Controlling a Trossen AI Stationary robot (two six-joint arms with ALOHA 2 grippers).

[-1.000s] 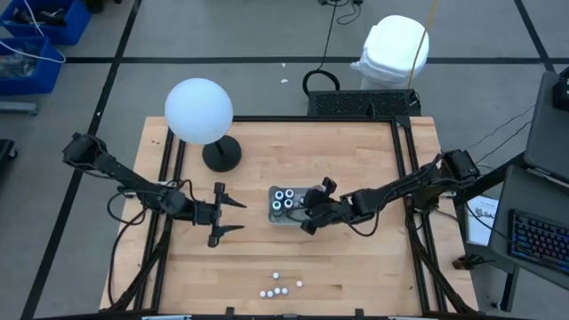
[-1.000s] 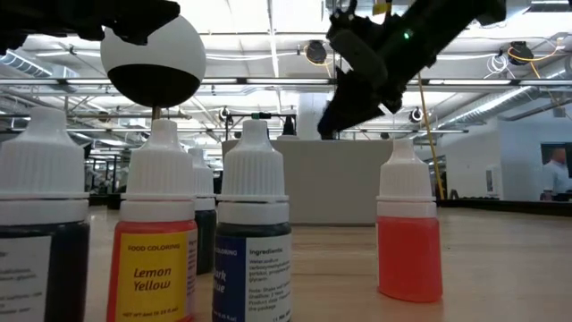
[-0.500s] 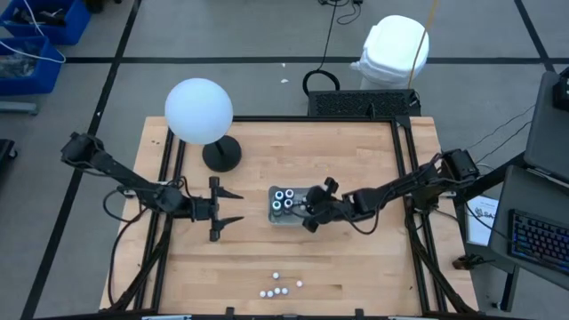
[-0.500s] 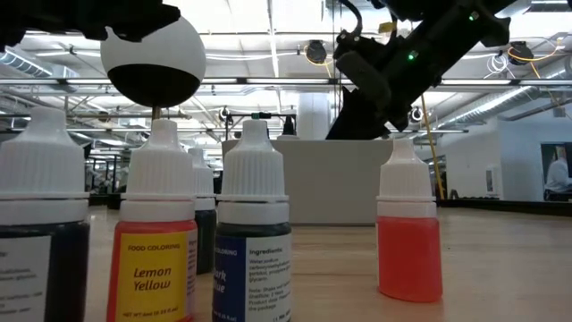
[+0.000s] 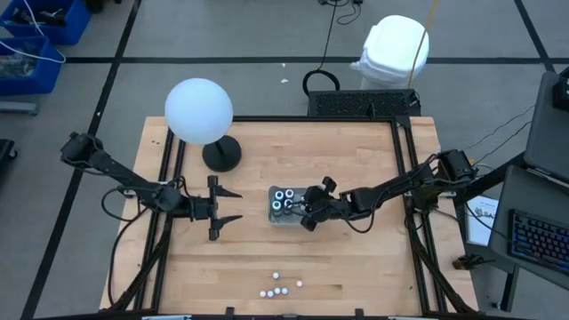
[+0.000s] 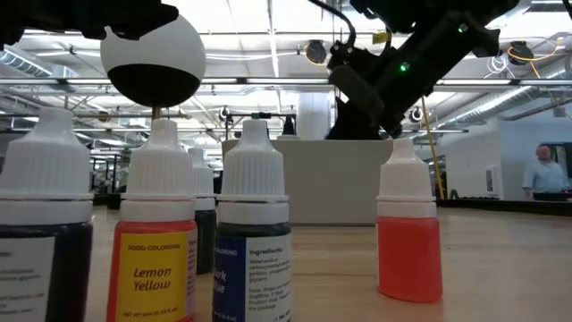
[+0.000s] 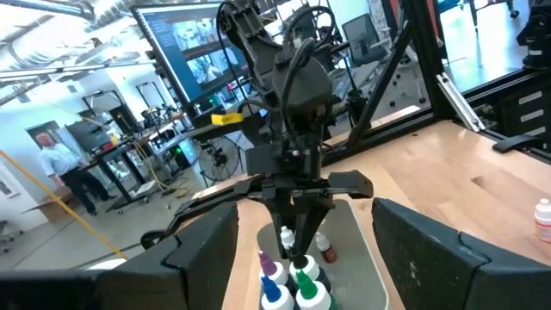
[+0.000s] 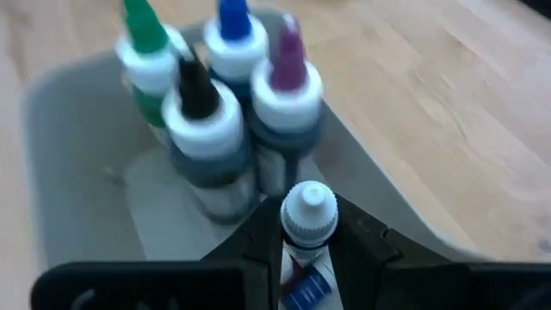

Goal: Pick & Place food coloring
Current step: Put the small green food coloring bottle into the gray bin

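Right tool (image 8: 307,245) grips white-capped bottle (image 8: 307,226) over grey plastic tray (image 8: 77,172); left tool (image 5: 222,209) open.

— Surface? 
— Wooden table (image 5: 356,258). Lamp base (image 5: 221,155) at ten o'clock; grey tray (image 5: 274,216) at centre.
— Anything else?
— Six white-capped bottles (image 5: 279,286) clustered at six o'clock.

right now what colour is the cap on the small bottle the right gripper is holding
White; the small bottle in the right gripper shows best in the right wrist view.
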